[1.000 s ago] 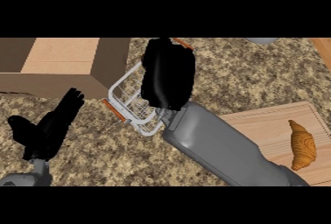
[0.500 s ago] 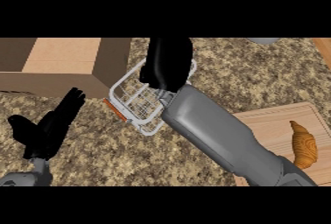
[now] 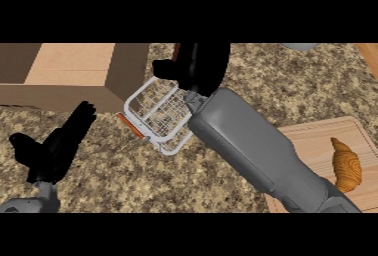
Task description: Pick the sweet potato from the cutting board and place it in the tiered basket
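My right hand [image 3: 201,65] reaches across the counter and hangs over the far edge of the white wire tiered basket [image 3: 159,120]. It is curled, with its back towards me. A thin reddish-brown sliver of the sweet potato [image 3: 176,50] shows at the hand's upper left; the rest is hidden. The grey right forearm [image 3: 251,145] covers the basket's right side. The wooden cutting board [image 3: 314,137] lies at the right with a golden croissant [image 3: 345,165] on it. My left hand [image 3: 55,150] rests open at the lower left, fingers straight.
A brown cardboard box stands at the upper left, right against the basket. An orange strip [image 3: 131,125] marks the basket's near left edge. A grey rim [image 3: 299,46] shows at the top right. Speckled granite counter [image 3: 148,180] lies in front.
My right hand has moved farther away and slightly right, from above the basket's middle to its far edge. The forearm now stretches longer across the view. The left hand has barely moved.
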